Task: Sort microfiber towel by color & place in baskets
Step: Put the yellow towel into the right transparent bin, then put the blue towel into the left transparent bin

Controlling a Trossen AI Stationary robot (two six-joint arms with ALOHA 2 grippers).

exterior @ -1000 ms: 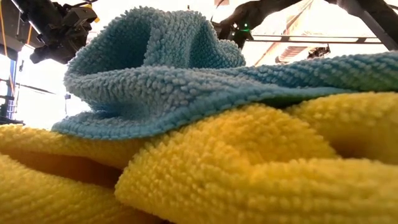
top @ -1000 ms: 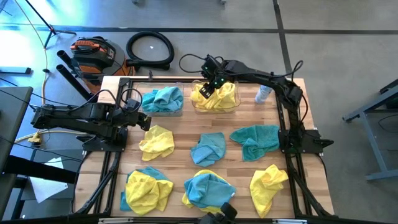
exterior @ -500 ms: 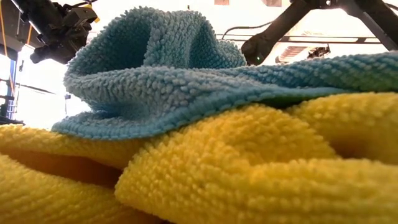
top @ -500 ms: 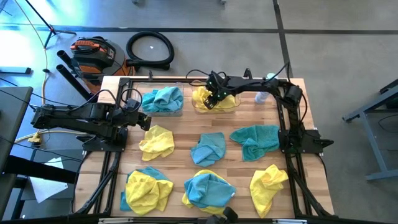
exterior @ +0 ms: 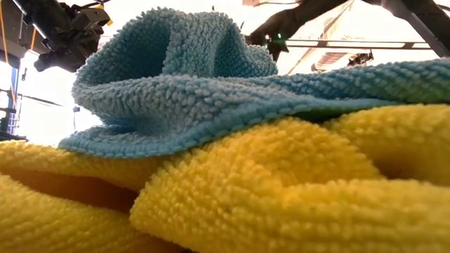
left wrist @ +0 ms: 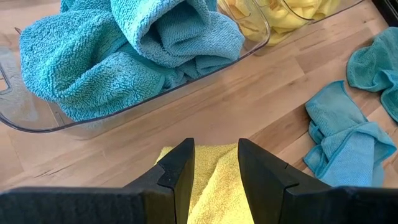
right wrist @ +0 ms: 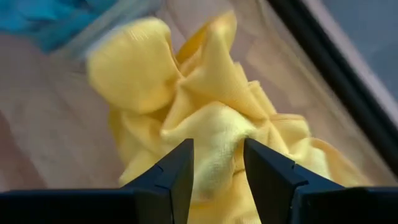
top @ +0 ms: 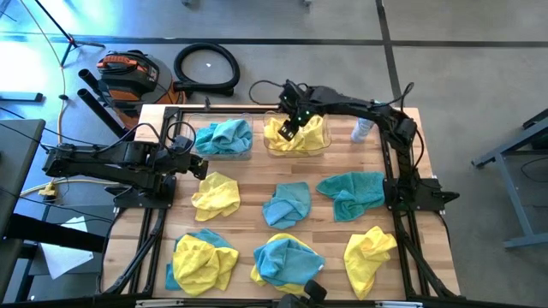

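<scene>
Two clear baskets stand at the table's far edge. One basket holds a teal towel; the other basket holds yellow towels. My right gripper hangs open above the yellow towels, fingers pointing steeply down; in the right wrist view my right gripper shows a gap with yellow cloth beyond. My left gripper waits open at the table's left, over a yellow towel lying on the wood.
Loose towels lie on the table: yellow, teal, teal, yellow, and two mixed teal-and-yellow heaps near the front. A spray bottle stands at the far right. Towels fill the low view.
My right gripper dipped down toward the yellow basket about half a second ago and has risen again to nearly the same place above it. The left arm has kept still.
</scene>
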